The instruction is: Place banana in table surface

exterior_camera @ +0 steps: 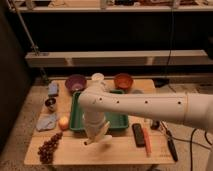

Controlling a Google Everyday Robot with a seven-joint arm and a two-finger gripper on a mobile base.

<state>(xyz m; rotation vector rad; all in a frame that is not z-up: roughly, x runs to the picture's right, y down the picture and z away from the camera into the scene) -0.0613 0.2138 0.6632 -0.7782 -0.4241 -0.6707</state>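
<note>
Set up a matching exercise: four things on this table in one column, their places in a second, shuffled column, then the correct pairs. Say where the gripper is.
Things
1. pale yellow banana
2. dark red grape cluster
3. purple bowl
4. green rectangular tray

Places
A. front left corner of the light tan wooden table surface
B. back, left of the white cup
C. middle of the table
D. in the shut gripper, just in front of the tray

Pairs: 1-D, 2-A, 3-B, 4-C
</note>
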